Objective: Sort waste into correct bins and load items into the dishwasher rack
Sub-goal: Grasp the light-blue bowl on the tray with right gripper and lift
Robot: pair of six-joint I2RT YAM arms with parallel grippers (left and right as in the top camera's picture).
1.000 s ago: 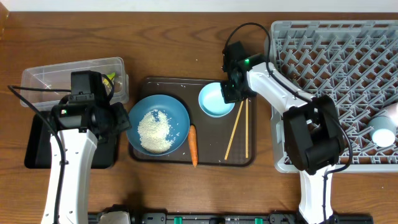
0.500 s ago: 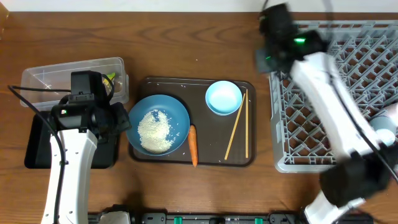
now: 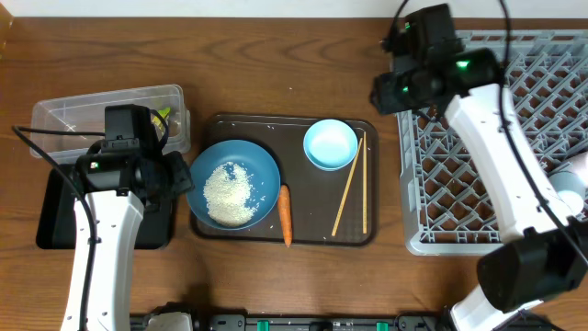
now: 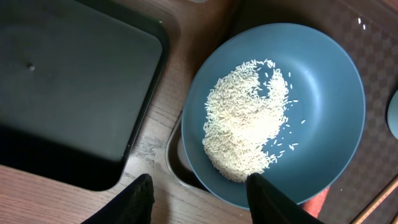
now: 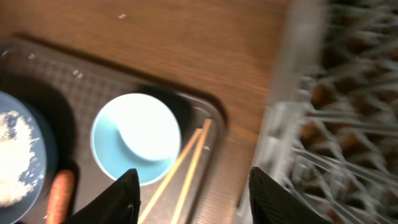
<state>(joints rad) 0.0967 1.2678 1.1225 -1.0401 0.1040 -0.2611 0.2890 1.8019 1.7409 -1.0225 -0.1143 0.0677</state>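
Right end effector hangs above the gap between serving tray and dishwasher rack, jaws wide apart, nothing in them. Below it the chopsticks lie on the tray's right side, long axis running far to near, far tips close together beside the light-blue bowl, near ends fanned apart. The carrot lies parallel to them, just right of the blue plate, thin tip towards the near edge. Rice sits heaped on the plate. Left end effector hovers over the plate's rim, jaws apart and empty, the black tray alongside on the table.
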